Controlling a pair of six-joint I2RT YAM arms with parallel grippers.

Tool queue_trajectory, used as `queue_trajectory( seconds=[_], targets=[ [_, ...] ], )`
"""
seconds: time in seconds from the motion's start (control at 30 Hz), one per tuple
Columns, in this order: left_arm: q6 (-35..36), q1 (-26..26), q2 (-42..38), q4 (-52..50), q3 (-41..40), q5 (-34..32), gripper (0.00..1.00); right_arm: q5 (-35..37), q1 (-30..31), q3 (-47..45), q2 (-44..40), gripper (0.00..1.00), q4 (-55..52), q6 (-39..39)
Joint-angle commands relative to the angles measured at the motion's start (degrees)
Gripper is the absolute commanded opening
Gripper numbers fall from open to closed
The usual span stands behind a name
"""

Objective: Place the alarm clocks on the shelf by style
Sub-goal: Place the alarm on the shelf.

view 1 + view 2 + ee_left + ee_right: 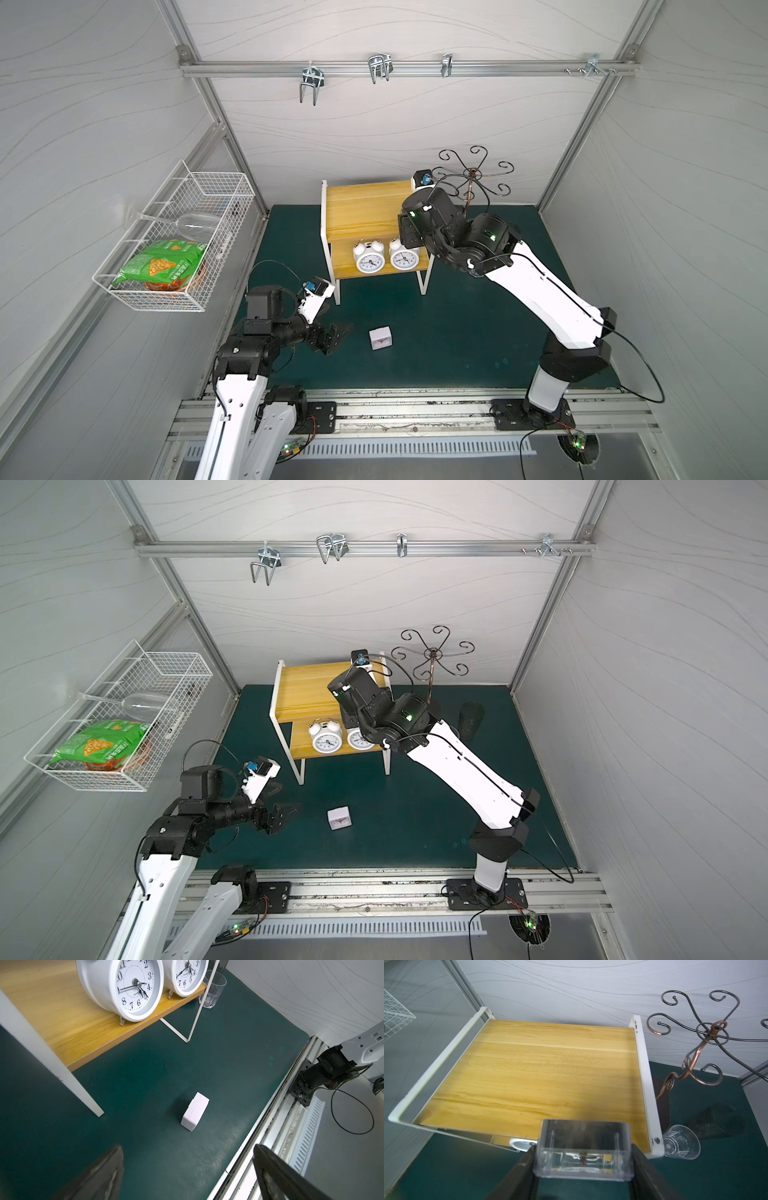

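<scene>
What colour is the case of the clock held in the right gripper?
Colourless and transparent; the clock shows best in the right wrist view.

Our right gripper (583, 1169) grips the clear-cased clock (583, 1147), tilted, at the front edge of the shelf's (542, 1068) bare yellow upper board. Below that gripper, one round white twin-bell clock (369, 257) and a second twin-bell clock (403, 257) stand side by side on the lower board. The white square clock (195, 1111) sits on the green mat (145, 1084) ahead of our open left gripper (188, 1147).
</scene>
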Motion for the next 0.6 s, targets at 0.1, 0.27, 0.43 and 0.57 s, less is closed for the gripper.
queue_trajectory(
  seconds=[0.1,0.27,0.43,0.57],
  targets=[
    [-0.9,-0.1,-0.6,1.0,0.7,0.1,0.99,-1.7,-2.6,9.2,6.1,0.56,-5.2,-1.7],
    [-0.9,-0.2,-0.8,1.4,-0.3,0.1,0.99,-2.0,-4.1,11.9,8.4,0.56,-6.1,-1.4],
    [-1.2,-0.2,-0.8,1.7,-0.6,0.1,0.99,-2.6,-5.2,12.9,9.8,0.56,-6.2,-1.4],
    [-1.3,-0.2,-1.0,1.8,-0.9,0.1,0.99,-2.7,-5.8,13.0,10.5,0.57,-6.0,-1.6]
  ],
)
